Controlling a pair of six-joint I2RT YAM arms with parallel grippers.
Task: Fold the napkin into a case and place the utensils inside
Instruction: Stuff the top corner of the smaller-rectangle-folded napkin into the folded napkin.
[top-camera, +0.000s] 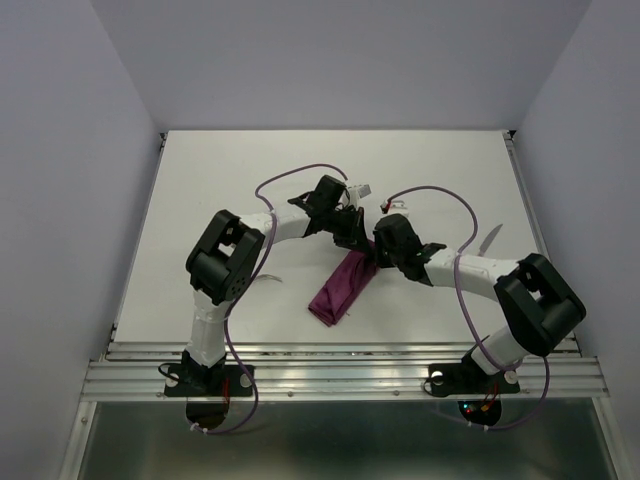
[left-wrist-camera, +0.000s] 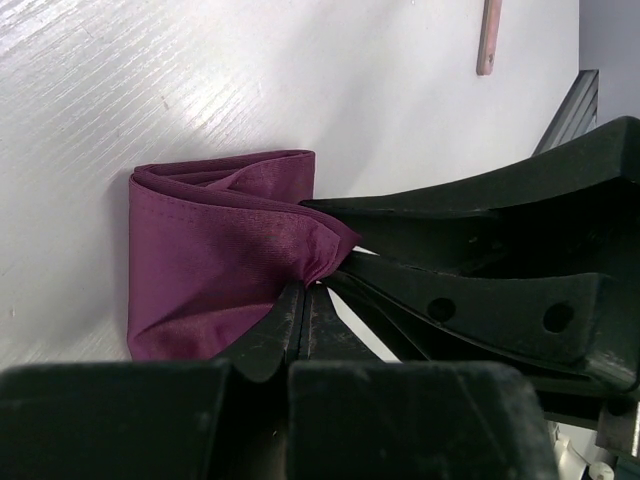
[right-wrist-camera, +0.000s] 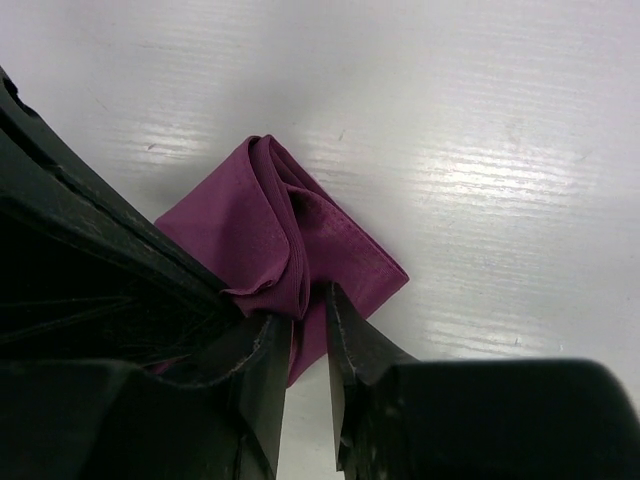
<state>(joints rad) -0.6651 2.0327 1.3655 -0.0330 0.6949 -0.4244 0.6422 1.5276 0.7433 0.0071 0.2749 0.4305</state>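
**Both hands at the far end of the folded napkin**

The napkin (top-camera: 340, 290) lies near the middle of the white worktop (top-camera: 230, 170), folded into a narrow burgundy strip. It runs diagonally from between the two arms toward the near edge.

The left hand (left-wrist-camera: 305, 300) has its fingers pressed together, and a corner of the cloth is pinched at their tips. In its wrist view the fabric fans out from that pinch in stacked layers, with a rounded fold at the far side.

The right hand (right-wrist-camera: 308, 335) sits just beside it at the same end. Its fingers are slightly apart and straddle a folded edge of the napkin, with bare worktop visible in the gap.

A utensil (left-wrist-camera: 489, 35) with a pale pinkish handle lies well apart from the cloth.
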